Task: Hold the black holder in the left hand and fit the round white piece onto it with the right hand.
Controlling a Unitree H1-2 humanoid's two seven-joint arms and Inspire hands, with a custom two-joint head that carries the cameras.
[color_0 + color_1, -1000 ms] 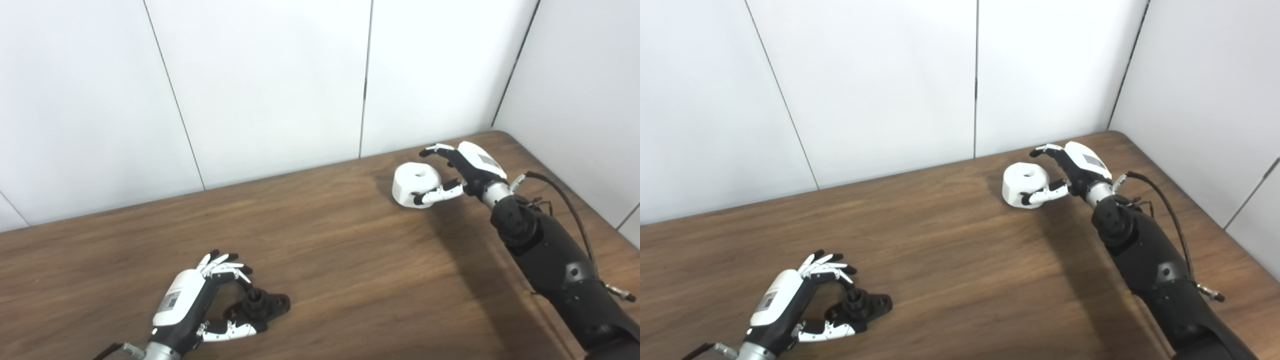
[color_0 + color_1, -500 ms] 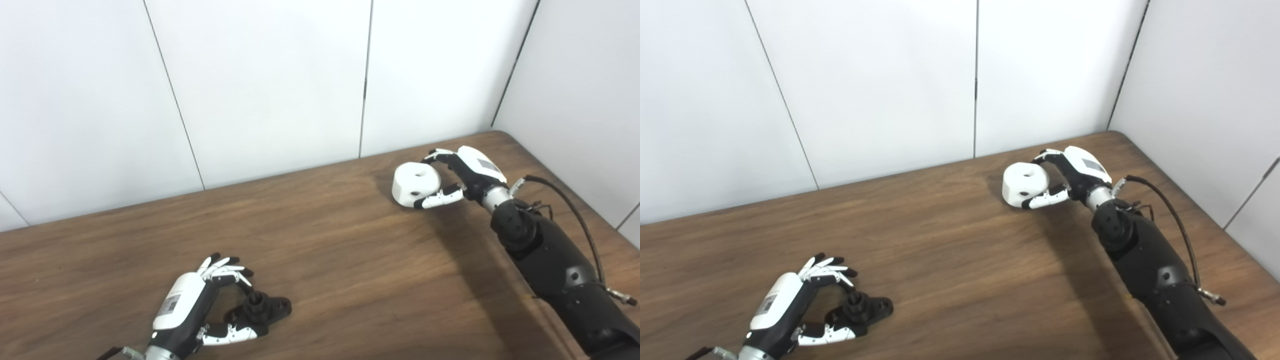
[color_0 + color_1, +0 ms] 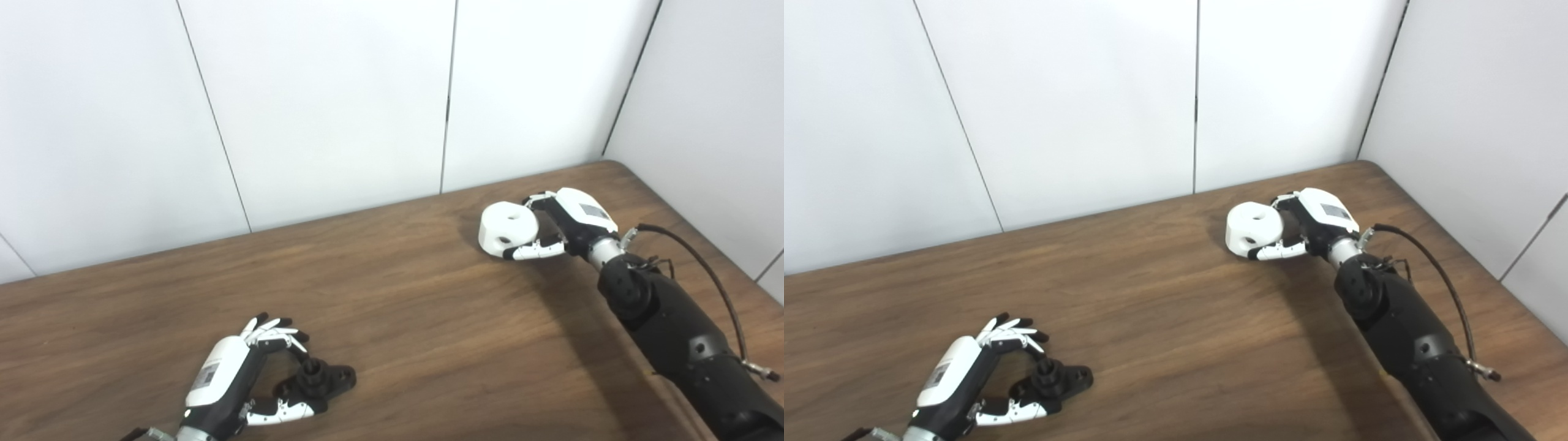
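The black holder (image 3: 318, 381), a flat base with a short round peg, lies on the wooden table (image 3: 398, 306) near the front left. My left hand (image 3: 226, 373) cups it from the left. The thumb lies along the base's near edge and the fingers (image 3: 275, 334) curl above and behind the peg with a fingertip against it. The round white piece (image 3: 505, 225), with a hole in its top and a small hole in its side, is at the far right. It is tilted toward the left. My right hand (image 3: 572, 217) is shut on it, fingers over its far side, thumb under its near side.
White wall panels (image 3: 343, 104) rise directly behind the table, and another wall (image 3: 710, 122) stands on the right. The table's rounded far right corner (image 3: 612, 164) is just behind my right hand. A black cable (image 3: 698, 257) loops off the right forearm.
My right hand has closed on the white piece and tipped it up toward the left. The left hand has drawn slightly toward the front edge; the holder has moved slightly with it.
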